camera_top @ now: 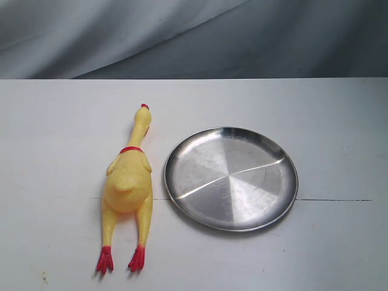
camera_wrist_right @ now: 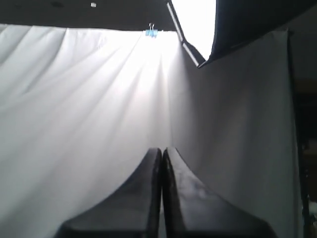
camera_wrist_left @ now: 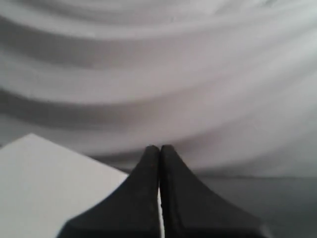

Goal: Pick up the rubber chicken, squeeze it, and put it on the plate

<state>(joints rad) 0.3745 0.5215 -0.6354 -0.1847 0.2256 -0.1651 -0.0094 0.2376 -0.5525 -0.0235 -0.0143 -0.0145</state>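
Chicken: long yellow rubber toy chicken (camera_top: 127, 182), red comb, neck band and feet; flat on white table (camera_top: 54, 151), head far, feet near, left of centre.
Plate: round shiny steel plate (camera_top: 230, 179) with raised rim; just right of chicken, close beside but apart.
Left gripper: black left gripper (camera_wrist_left: 159, 148) closed, fingers pressed together, nothing held; facing grey draped cloth (camera_wrist_left: 198, 74); absent from exterior view.
Right gripper: black right gripper (camera_wrist_right: 162, 150) likewise closed tight and empty; facing white cloth (camera_wrist_right: 74, 124) with small blue clip (camera_wrist_right: 151, 32).
Progress: judged not begun, chicken ungrasped.
Risk: likely slip or swing if pinched on thin neck or legs; body grasp probably safer. Descent with closed fingers could shove toy into plate rim. Off-centre placement could leave long toy overhanging and tipping off.
Writing: no brand, label or text readable in any view.
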